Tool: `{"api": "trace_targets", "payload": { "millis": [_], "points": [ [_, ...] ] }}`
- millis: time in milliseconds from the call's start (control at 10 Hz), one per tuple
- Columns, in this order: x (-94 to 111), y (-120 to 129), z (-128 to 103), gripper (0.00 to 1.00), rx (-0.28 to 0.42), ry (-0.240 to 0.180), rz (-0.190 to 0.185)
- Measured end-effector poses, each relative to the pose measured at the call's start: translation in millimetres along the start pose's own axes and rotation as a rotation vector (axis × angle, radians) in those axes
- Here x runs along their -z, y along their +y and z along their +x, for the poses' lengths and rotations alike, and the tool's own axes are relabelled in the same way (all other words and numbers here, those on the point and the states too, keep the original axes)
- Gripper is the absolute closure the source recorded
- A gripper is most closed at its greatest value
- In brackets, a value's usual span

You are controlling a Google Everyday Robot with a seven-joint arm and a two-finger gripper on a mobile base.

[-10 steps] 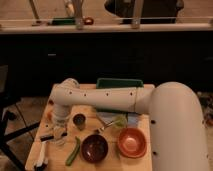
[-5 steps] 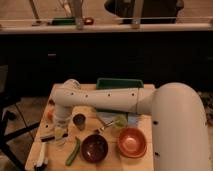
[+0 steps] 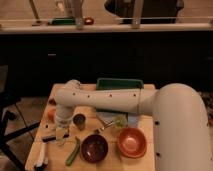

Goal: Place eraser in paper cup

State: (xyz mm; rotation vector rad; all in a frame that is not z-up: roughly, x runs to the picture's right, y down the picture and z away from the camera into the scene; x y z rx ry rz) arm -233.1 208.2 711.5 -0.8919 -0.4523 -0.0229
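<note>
**Hovering over the cup, drop not confirmed yet**

While your arm (image 3: 100, 101) reaches left across the table (image 3: 142, 162), the gripper (image 3: 61, 131) hangs down at the left edge, right over something pale that's probably the paper cup (image 3: 60, 136). Steel cup (image 3: 79, 120) sits just right of it. Can't tell whether you're holding the eraser. Looks like the placing step; next you'd centre over the mouth and release.

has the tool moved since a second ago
No clear move. The tool hangs at the table's left front, just left of the small metal cup and up-left of the dark red bowl, as it did before.
</note>
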Motion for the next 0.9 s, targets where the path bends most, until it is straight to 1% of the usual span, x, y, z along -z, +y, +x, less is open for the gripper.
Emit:
{"api": "trace_targets", "payload": {
  "millis": [200,300,400,900],
  "points": [
    [-0.4,-1.2,0.0,0.37,0.001,-0.004,-0.003],
    [-0.2,-3.0,0.6,0.26,0.002,-0.007,-0.005],
    [-0.1,-4.8,1.0,0.21,0.002,-0.008,-0.008],
    [0.0,-9.0,0.2,0.2,0.013,-0.014,-0.016]
  ]
}}
